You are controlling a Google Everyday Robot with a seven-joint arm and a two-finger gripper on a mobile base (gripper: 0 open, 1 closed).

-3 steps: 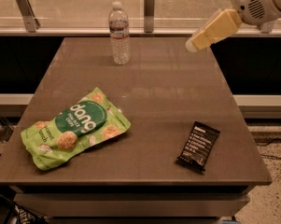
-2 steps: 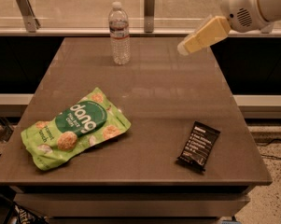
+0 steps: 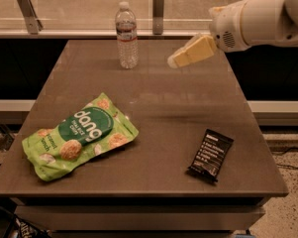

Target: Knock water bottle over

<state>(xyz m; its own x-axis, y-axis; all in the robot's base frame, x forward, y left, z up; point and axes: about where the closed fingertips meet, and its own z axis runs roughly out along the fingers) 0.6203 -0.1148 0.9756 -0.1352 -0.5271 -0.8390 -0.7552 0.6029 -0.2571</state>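
Near the far edge of the table [image 3: 153, 113], left of centre, the water bottle [image 3: 126, 36] is seen standing upright, cap on, exactly where it was a second ago. It is not yet touched. To its right, the gripper [image 3: 178, 59] is found closer than before: it has been carried leftward and slightly lower over the tabletop, so that the gap to the bottle is roughly halved, though the two are kept apart. Nothing is held by it; whether it is open or closed cannot be told. The approach is judged to be under way, and a further sideways sweep at bottle height is likely needed for the bottle to be tipped.

One water bottle is counted, one gripper, one green snack bag [image 3: 81, 135] at the front left, and one dark wrapped bar [image 3: 211, 155] at the front right, neither disturbed.
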